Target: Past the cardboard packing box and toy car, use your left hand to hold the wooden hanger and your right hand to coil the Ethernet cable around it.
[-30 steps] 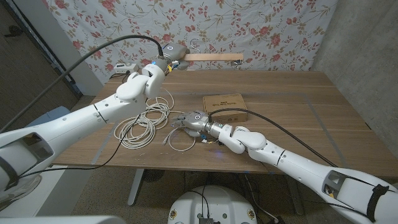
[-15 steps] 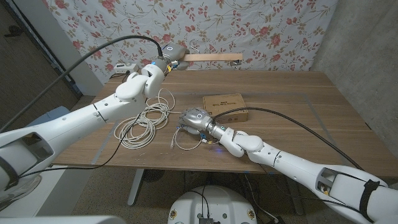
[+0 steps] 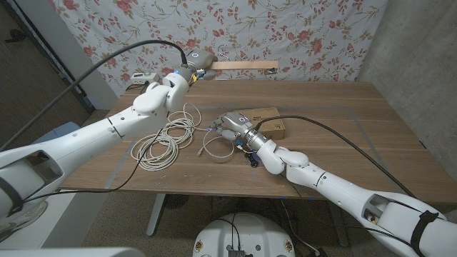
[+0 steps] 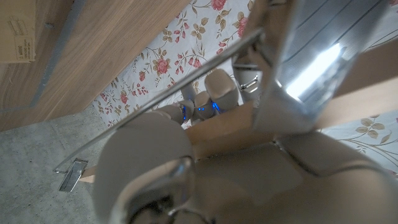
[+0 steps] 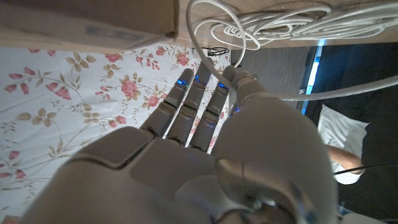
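Observation:
My left hand point(image 3: 191, 63) grips the wooden hanger point(image 3: 244, 66) by one end and holds it up level beyond the table's far edge. In the left wrist view the hanger's wood point(image 4: 219, 135) and its metal clip bar run close past my fingers. The white Ethernet cable point(image 3: 166, 135) lies mostly coiled at the table's left middle. My right hand point(image 3: 233, 126) is raised beside the cardboard box point(image 3: 265, 118) and pinches the cable near its end, a loose loop point(image 3: 217, 148) hanging to the table. The cable point(image 5: 231, 38) passes my thumb point(image 5: 247, 83) in the right wrist view.
The wooden table point(image 3: 335, 121) stretches bare to the right of the box. A small pale object point(image 3: 145, 77) sits at the far left corner. A floral curtain point(image 3: 314, 36) hangs behind the table. A black hose point(image 3: 107, 61) arcs over my left arm.
My right hand has risen and moved toward the box, drawing the cable's end and a loop off the table. The left hand and hanger have stayed put.

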